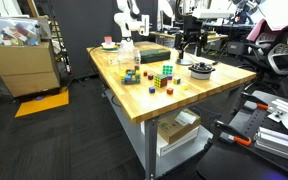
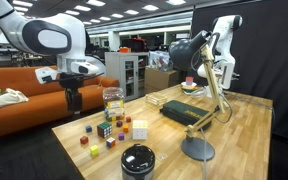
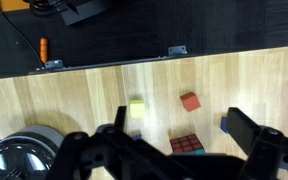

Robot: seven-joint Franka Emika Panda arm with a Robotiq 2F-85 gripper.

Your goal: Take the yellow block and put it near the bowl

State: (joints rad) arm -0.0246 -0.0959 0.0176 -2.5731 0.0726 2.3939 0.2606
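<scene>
We saw wooden desk [image 1: 199, 90] on metal legs, dark carpet floor [image 1: 74, 150] beneath. We noted cardboard boxes [image 1: 24, 58] beside it and yellow mat [image 1: 41, 103] on floor. We saw orange sofa [image 2: 24, 100] beyond desk and ceiling light strips [image 2: 134, 8] overhead.

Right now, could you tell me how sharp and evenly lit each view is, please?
Wrist view: the gripper looms dark and out of focus, the yellow block soft-edged. In an exterior view the bowl is a dark shape near the bottom edge, with bright ceiling lights behind.
</scene>
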